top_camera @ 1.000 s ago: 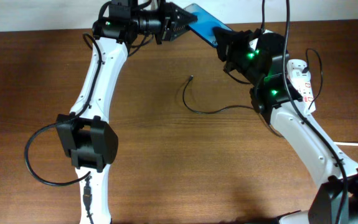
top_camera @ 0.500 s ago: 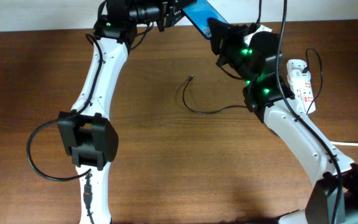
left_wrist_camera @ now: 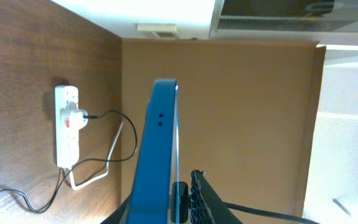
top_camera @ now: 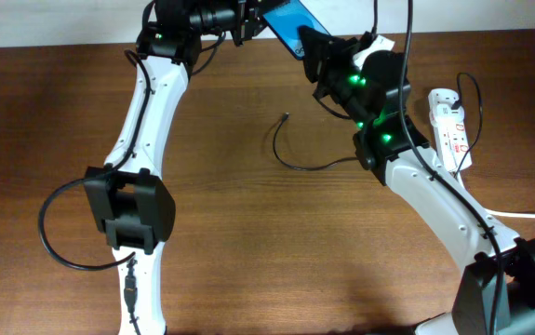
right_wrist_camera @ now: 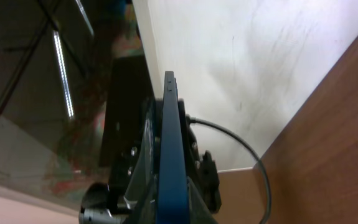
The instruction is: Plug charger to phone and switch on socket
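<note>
Held aloft over the far edge of the table (top_camera: 202,233): phone (top_camera: 288,22), edge-on to both wrist cameras. The left gripper (top_camera: 253,17) is closing on one end. The right gripper (top_camera: 310,48) brackets the other; whether it grips, cannot tell. Judged a handover, or bracing to expose the port. The charger (top_camera: 297,164) lies loose below, plug tip (top_camera: 287,116) free, and the socket (top_camera: 451,126) is untouched

Lab-like room: wooden table (top_camera: 248,251), white wall (top_camera: 44,19)
</note>
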`<state>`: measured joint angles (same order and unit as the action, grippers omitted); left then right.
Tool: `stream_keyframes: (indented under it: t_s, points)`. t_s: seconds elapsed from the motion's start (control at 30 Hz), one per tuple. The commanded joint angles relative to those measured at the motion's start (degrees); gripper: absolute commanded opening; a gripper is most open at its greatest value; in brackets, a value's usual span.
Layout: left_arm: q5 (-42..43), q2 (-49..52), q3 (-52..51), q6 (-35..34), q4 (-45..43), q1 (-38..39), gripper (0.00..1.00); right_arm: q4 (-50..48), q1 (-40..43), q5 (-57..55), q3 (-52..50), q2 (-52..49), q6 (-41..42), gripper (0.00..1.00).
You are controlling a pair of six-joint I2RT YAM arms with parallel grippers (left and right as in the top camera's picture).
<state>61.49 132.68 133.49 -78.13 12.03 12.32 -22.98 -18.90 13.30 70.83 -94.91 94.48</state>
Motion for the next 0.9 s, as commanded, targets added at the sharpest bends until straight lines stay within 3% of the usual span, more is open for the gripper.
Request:
stream_keyframes:
  t_s: [0.0,0.1,0.2,0.33,0.6,0.73,0.87]
  points:
    - [4.74,-1.42,1.55,-0.28,-1.75,3.30,0.19,1.07,-4.09,8.50,-1.64,-2.23,-0.31,0.04]
    - [4.46,-1.42,1.55,-0.28,-1.75,3.30,0.15,1.07,-4.31,8.52,-1.64,-2.23,-0.33,0.04]
    - [4.50,-1.42,1.55,-0.28,-1.75,3.30,0.00,1.07,-4.39,8.50,-1.64,-2.23,-0.33,0.04]
    - [4.50,-1.42,1.55,-0.28,-1.75,3.30,0.00,1.07,-4.39,8.46,-1.64,-2.23,-0.37,0.05]
    - [5.18,-1.42,1.55,1.49,-1.31,2.51,0.00,1.77,-2.91,6.51,-1.64,-2.23,-4.79,0.33]
    - [5.38,-1.42,1.55,5.79,3.37,1.86,0.00,6.16,0.66,6.58,-1.64,-2.23,-8.83,0.40]
    - [6.21,-1.42,1.55,13.33,11.10,0.98,0.00,10.67,5.09,7.74,-1.64,-2.23,-20.37,0.54]
